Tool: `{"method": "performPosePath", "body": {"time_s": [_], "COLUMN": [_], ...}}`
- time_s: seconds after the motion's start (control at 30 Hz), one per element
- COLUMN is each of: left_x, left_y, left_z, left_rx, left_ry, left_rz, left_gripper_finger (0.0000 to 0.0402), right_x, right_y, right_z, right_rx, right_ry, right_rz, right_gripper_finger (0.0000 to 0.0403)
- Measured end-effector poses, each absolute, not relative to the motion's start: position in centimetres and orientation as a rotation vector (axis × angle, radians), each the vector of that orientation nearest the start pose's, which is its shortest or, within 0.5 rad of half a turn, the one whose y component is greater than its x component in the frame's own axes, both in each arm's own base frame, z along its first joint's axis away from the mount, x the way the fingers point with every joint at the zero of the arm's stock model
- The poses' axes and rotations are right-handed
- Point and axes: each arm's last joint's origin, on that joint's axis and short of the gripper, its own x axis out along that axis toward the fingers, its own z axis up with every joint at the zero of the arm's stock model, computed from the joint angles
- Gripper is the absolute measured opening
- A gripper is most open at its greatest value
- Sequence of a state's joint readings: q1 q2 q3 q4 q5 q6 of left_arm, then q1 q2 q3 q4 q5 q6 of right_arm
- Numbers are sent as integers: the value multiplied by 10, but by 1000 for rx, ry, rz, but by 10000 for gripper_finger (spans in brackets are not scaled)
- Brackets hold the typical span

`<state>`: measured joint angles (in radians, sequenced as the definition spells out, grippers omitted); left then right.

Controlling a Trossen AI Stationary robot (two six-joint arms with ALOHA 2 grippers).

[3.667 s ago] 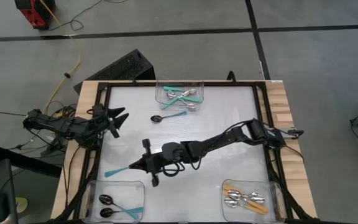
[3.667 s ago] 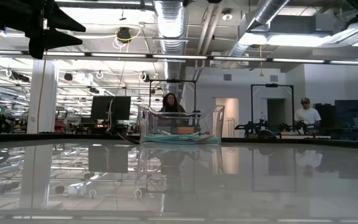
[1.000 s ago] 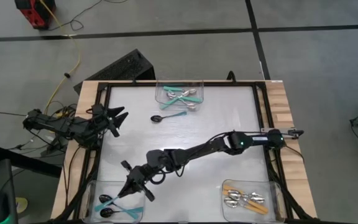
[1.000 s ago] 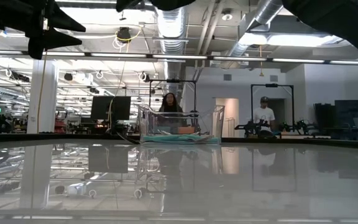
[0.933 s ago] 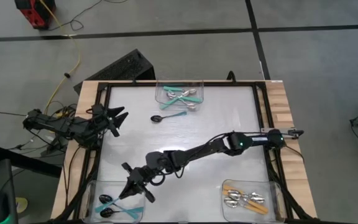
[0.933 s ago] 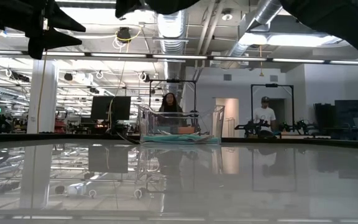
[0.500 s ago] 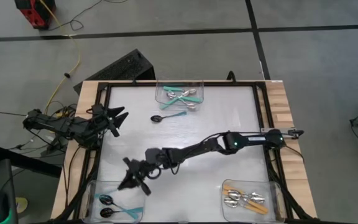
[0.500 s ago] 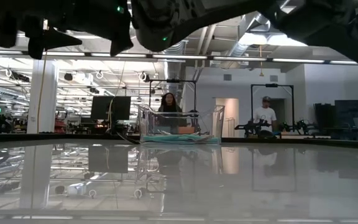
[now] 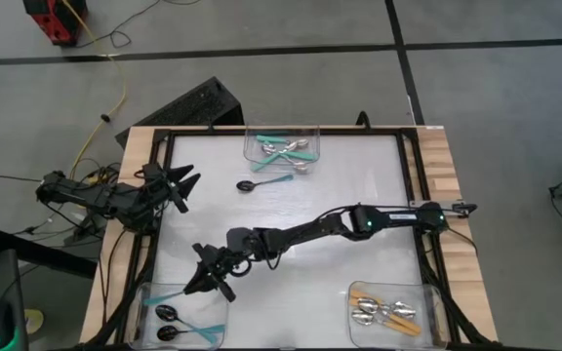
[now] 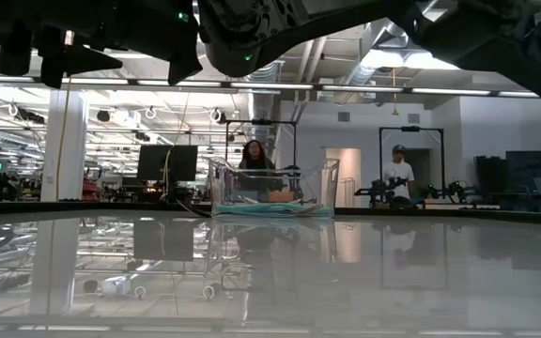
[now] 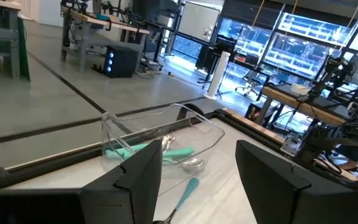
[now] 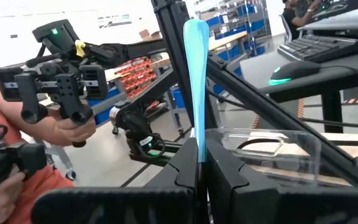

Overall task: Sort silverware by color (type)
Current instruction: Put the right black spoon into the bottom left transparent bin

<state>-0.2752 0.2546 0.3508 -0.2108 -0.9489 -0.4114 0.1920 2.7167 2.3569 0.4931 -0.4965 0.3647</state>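
Right gripper [image 9: 200,282] has moved to the edge of the black-spoon bin [image 9: 185,314], its teal-handled spoon [image 12: 197,81] still clamped in shut fingers.

The bin lies just ahead of the gripper, beneath the spoon's far end. A clean drop likely needs the spoon over the bin's middle before release. Left gripper [image 9: 185,185] waits half-open, empty, well apart.

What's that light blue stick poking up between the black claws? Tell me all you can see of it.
It is a teal spoon handle, smooth and plastic-looking, flat and widening to a rounded tip. The right gripper is shut on its lower part, so the bowl is hidden in the right wrist view. From above, the spoon sticks out of that gripper over the table's near-left corner, reaching the rim of a clear bin holding black-bowled spoons.
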Motion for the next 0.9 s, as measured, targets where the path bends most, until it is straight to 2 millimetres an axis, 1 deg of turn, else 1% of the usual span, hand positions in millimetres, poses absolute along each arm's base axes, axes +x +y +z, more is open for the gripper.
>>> {"method": "performPosePath", "body": {"time_s": [0.17, 0.27, 0.37, 0.43, 0.67, 0.9], "left_x": [90, 89, 89, 89, 89, 91], "left_y": [-1, 0, 0, 0, 0, -2], "left_z": [244, 244, 244, 244, 244, 243], "left_rx": [-320, -304, -289, -290, -278, -272], "left_ry": [-41, -41, -40, -38, -32, -15], "left_rz": [683, 702, 721, 713, 705, 642], "left_gripper_finger": [190, 190, 190, 190, 190, 190], "right_x": [591, 590, 587, 585, 582, 579], "right_y": [123, 122, 126, 131, 149, 164], "right_z": [196, 201, 213, 219, 220, 220], "right_rx": [282, 285, 246, 229, 187, 181], "right_ry": [-33, -55, -112, -110, -141, -149], "right_rz": [694, 686, 662, 664, 539, 452], "right_gripper_finger": [38, 38, 38, 38, 38, 38]}}
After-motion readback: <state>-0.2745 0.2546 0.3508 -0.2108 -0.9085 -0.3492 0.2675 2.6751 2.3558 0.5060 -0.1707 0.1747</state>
